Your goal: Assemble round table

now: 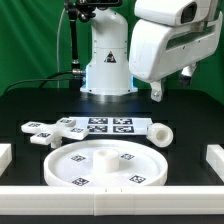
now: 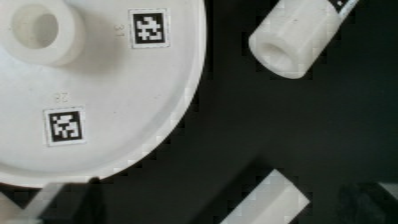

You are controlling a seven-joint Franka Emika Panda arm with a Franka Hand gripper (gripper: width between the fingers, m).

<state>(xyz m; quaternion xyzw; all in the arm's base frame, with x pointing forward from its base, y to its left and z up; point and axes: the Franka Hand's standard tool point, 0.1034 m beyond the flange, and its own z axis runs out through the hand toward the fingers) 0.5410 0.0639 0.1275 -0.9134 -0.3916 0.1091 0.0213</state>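
Note:
The large round disc (image 1: pixel 105 166) lies flat at the front centre, hub up, with tags on it. It fills one side of the wrist view (image 2: pixel 98 110). The short cylinder leg (image 1: pixel 160 135) lies on its side behind the disc toward the exterior view's right, and shows in the wrist view (image 2: pixel 302 40). The cross base (image 1: pixel 50 132) lies behind the disc toward the exterior view's left. My gripper (image 1: pixel 158 93) hangs well above the table, over the leg's side of the scene. In the wrist view my gripper (image 2: pixel 222 200) is open and empty over the dark table beside the disc's rim.
The marker board (image 1: pixel 106 126) lies between the cross base and the leg. White border rails run along the front (image 1: pixel 110 206), left (image 1: pixel 5 155) and right (image 1: pixel 214 158). The robot base (image 1: pixel 105 60) stands at the back. A white strip (image 2: pixel 267 200) juts into the wrist view from the bottom edge; I cannot tell what it is.

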